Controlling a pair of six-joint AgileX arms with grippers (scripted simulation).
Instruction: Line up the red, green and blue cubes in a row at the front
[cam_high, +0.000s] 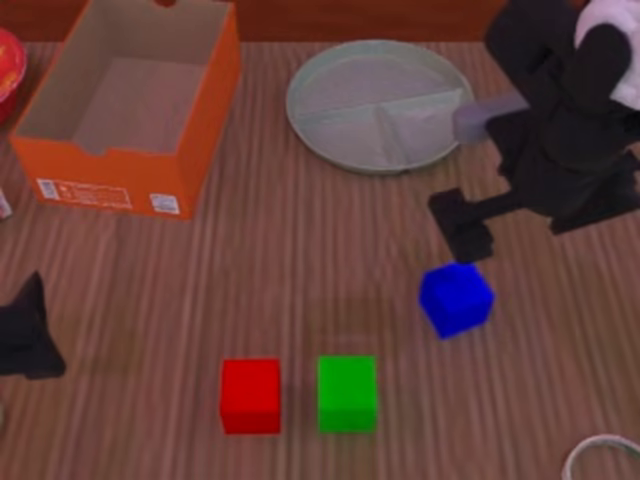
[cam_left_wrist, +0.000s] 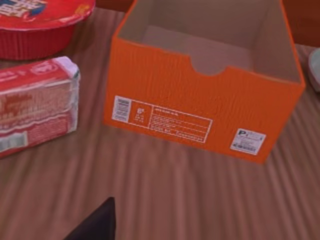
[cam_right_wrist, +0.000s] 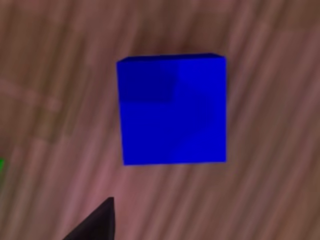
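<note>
The red cube (cam_high: 250, 396) and the green cube (cam_high: 347, 393) sit side by side near the table's front edge, with a small gap between them. The blue cube (cam_high: 456, 299) (cam_right_wrist: 172, 110) lies on the table to the right of the green one and farther back, turned at an angle. My right gripper (cam_high: 463, 226) hovers just behind the blue cube, open, with nothing held. In the right wrist view one dark fingertip (cam_right_wrist: 102, 220) shows short of the cube. My left gripper (cam_high: 28, 325) is parked at the left edge, open and empty.
An open orange box (cam_high: 120, 180) (cam_left_wrist: 200, 107) stands at the back left. A divided pale plate (cam_high: 300, 105) sits at the back centre. A red bowl (cam_left_wrist: 35, 35) and a red-and-white packet (cam_left_wrist: 35, 107) lie far left. A white rim (cam_high: 605, 455) shows at the front right corner.
</note>
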